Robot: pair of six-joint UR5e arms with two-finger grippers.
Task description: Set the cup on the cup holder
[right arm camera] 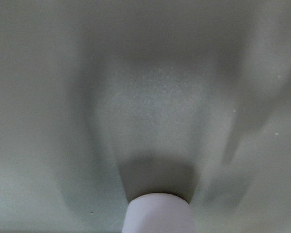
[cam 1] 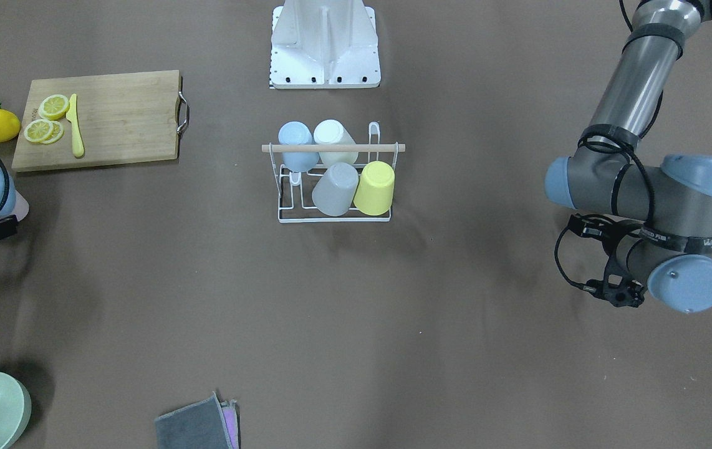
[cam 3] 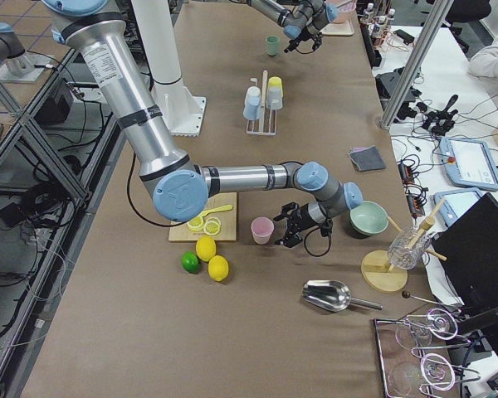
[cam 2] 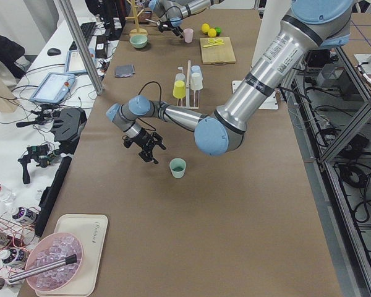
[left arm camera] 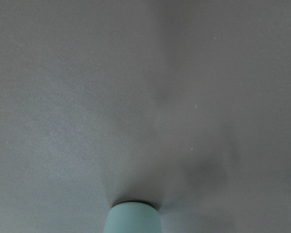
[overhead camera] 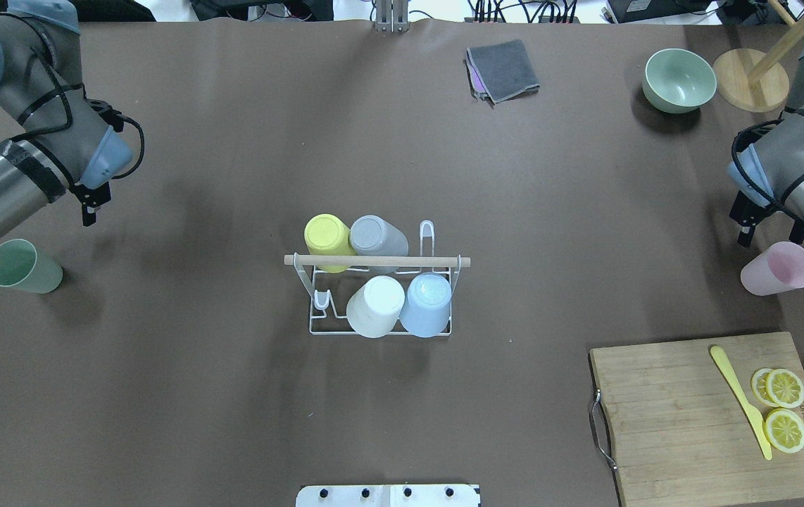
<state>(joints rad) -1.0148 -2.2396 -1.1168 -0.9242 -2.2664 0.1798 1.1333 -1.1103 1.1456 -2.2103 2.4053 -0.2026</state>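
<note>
— Where is the left hand (overhead camera: 89, 210)?

— Over bare desk (overhead camera: 198, 394), fingers apart, holding nothing. The green cup (overhead camera: 23, 266) stands upright near it, not touching. The left wrist view catches only that cup's base at its lower edge.

— And the right hand (overhead camera: 745, 236)?

— It hangs just beside the pink cup (overhead camera: 776, 269), which stands on the desk. In the overhead view its fingers appear parted, with nothing between them. The right wrist view shows only the pink cup, blurred, at the bottom.

— The holder (overhead camera: 377, 261)?

— Mid-desk, well apart from both hands. Upside down on its prongs sit the yellow cup (overhead camera: 327, 236), grey cup (overhead camera: 377, 236), white cup (overhead camera: 377, 304) and blue cup (overhead camera: 429, 303). Two prongs stand bare, at opposite corners.

— What does one view add over another?

— The overhead and side views show both loose cups. The front-facing view misses the green one. The side views each show one hand closely beside its cup.

— Any writing?

— A small mark sits on the board (overhead camera: 691, 415) beside the lemon slices (overhead camera: 785, 408), and a label runs along the left arm (cam 2: 278, 46). Neither is readable.
</note>
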